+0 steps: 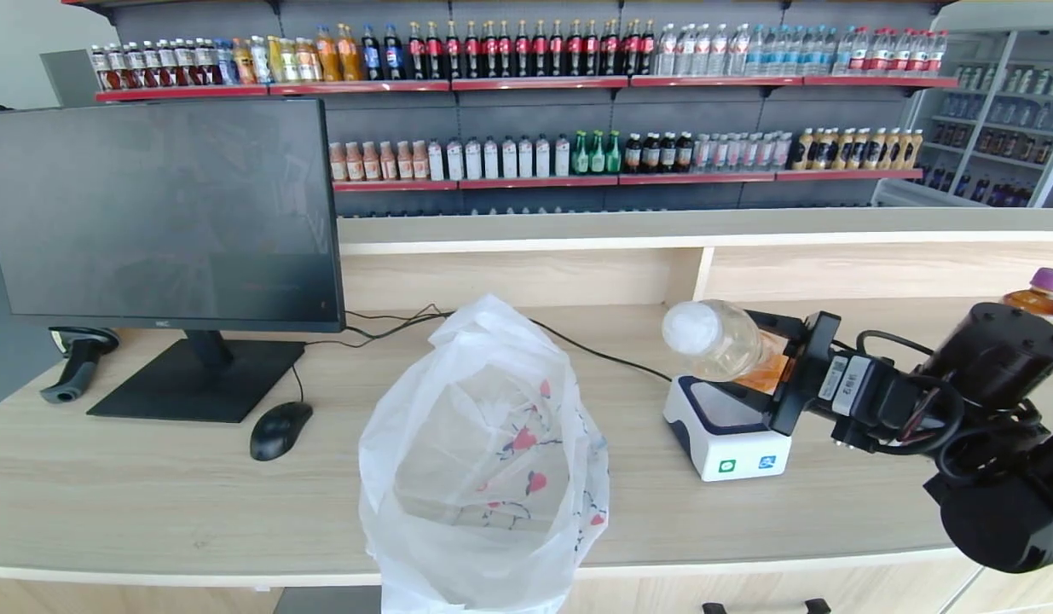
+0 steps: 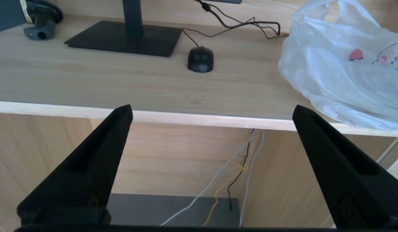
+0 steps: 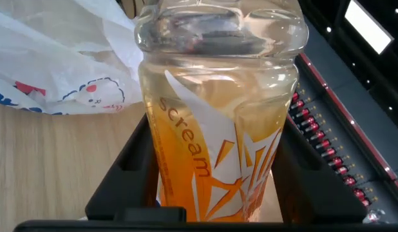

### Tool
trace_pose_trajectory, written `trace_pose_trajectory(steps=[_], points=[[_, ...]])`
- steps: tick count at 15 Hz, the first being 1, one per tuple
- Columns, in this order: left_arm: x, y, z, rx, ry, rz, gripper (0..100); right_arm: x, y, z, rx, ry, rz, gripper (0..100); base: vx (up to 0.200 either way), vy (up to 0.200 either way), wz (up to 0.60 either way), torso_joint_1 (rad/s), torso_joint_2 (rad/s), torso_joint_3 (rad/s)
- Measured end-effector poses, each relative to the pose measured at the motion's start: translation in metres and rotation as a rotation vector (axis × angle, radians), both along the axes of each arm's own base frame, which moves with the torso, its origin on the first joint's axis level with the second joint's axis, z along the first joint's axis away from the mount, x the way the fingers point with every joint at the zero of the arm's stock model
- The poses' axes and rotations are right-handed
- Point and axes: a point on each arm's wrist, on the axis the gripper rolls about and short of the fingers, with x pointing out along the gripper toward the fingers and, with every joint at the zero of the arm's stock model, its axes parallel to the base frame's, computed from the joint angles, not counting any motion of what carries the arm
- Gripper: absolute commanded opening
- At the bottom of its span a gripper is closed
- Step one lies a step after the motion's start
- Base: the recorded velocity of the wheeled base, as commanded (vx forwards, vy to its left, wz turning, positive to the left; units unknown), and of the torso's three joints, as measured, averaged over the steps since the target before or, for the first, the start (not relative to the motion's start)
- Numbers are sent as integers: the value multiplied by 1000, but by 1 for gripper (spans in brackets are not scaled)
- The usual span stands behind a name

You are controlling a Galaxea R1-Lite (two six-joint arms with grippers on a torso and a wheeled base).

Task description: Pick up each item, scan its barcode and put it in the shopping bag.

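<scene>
Lowest in the left wrist view, the left jaws stand wide apart with nothing between them, below the front edge of the bench (image 2: pixel 122 77). In the head view the bag (image 1: pixel 483 460) sits at bottom centre on the bench's near edge, its mouth gaping upward (white plastic with small red prints). At centre right, the right jaws are clamped on the labelled half of a bottle (image 1: pixel 714 339). The bottle lies on its side, clear rounded end toward the frame's left, just above a white scanner (image 1: pixel 726 426); whether the two touch I cannot tell. The right wrist view shows its orange label squeezed from both sides. Left of the bag lies a mouse (image 1: pixel 280 429). Behind the mouse is a monitor (image 1: pixel 159 213) at upper left, and a handheld scanner (image 1: pixel 74 367) sits at the left edge. A second bottle (image 1: pixel 1042 298) (purple cap) stands at the right edge. Drink shelves (image 1: pixel 526 85) run across the top
</scene>
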Motion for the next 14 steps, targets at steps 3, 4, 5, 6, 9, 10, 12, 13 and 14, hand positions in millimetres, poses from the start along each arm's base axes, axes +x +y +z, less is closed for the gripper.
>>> trace_pose_trajectory(steps=[3,4,5,6,9,10,12,13,14], points=[[0,0,0,0,0,0,100,4,-2,-6,-13,6,-2,0,0,0,0,0,0,0],[0,0,0,0,0,0,100,5,-2,-8,-14,11,1,0,0,0,0,0,0,0],[0,0,0,1,0,0,100,6,-1,-8,-14,10,4,0,0,0,0,0,0,0],[0,0,0,1,0,0,100,7,-2,-8,-13,9,1,0,0,0,0,0,0,0],[0,0,0,1,0,0,100,7,-2,-10,-18,8,-1,0,0,0,0,0,0,0],[0,0,0,0,0,0,100,7,-2,-11,-21,9,-3,0,0,0,0,0,0,0],[0,0,0,1,0,0,100,8,-4,-12,-23,11,-8,0,0,0,0,0,0,0],[0,0,0,1,0,0,100,8,-4,-13,-23,14,-9,0,0,0,0,0,0,0],[0,0,0,1,0,0,100,9,-4,-13,-24,16,-11,0,0,0,0,0,0,0]])
